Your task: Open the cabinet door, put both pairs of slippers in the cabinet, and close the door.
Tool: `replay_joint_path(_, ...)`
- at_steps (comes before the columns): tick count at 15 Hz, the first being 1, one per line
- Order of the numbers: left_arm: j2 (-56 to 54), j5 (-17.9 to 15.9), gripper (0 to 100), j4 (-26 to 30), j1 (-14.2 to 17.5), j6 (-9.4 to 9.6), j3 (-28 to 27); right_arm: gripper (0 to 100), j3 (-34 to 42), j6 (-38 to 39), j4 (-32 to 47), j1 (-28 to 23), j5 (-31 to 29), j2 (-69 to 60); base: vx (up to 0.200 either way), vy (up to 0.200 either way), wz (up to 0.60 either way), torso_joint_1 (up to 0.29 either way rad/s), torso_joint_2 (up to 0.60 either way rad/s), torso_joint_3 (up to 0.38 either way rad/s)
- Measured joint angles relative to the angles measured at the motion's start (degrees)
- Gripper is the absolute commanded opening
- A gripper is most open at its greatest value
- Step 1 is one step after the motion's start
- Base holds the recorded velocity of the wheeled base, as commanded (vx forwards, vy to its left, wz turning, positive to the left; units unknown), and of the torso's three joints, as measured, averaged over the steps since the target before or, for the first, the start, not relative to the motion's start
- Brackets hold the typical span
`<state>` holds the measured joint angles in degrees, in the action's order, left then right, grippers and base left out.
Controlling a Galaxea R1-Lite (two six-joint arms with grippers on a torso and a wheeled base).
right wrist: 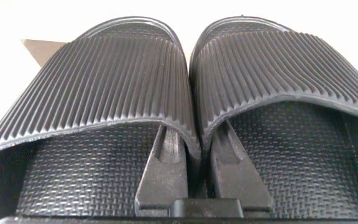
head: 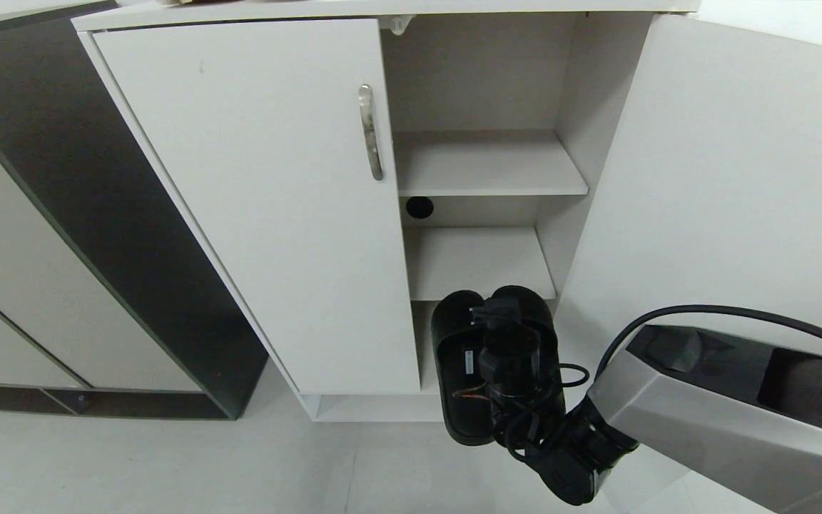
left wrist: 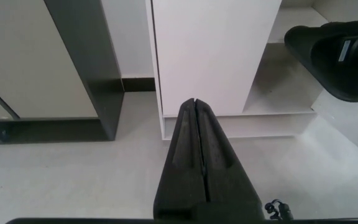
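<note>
The white cabinet [head: 596, 107] stands with its right-side open door [head: 725, 178] swung wide and its closed door [head: 261, 214] covering the other half. The exposed bay has two shelves, an upper shelf [head: 489, 168] and a lower shelf [head: 479, 260], with the bottom compartment [left wrist: 278, 87] beneath them, just above the floor [head: 168, 457].

The step in hand looks like stowing a pair in that bottom compartment. To do it well, the robot should carry the load straight inward and keep it level. It should stay between the edge of the closed door and the cabinet's side wall, and pass under the lower shelf's front lip. Release should come only once the soles rest fully on the compartment floor, far enough back that the door can later shut past the heels.

The slippers [head: 457, 371] are black slides held side by side, toes towards the cabinet, at the mouth of the bottom compartment. The right wrist view shows broad straps with fine ribs [right wrist: 117, 81] and textured footbeds. They look rubbery and pliant, so they may sag or twist in the grip.

The right hand [right wrist: 197, 171] has one finger under each strap and pinches the two adjoining inner walls together. The left hand [left wrist: 194, 109] hangs low before the cabinet's base with its fingers pressed together, carrying nothing.
</note>
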<state>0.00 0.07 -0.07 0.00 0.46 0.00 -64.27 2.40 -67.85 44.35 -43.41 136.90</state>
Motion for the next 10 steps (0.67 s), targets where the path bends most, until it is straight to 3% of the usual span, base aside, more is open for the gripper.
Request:
replay_joint_path(9,0.00,-0.29,0,0.07,0.00,0.09,0.00,0,0.00,-0.20,-0.09,-0.23,-0.18,0.45,0.200,0.000,0.00,0.001,0.00,0.001)
replay_joint_path(10,0.00,-0.29,0,0.05,0.02,0.09,0.00,0,0.07,-0.35,-0.11,-0.20,-0.93,0.48,0.000,0.000,0.00,0.000,0.00,0.000)
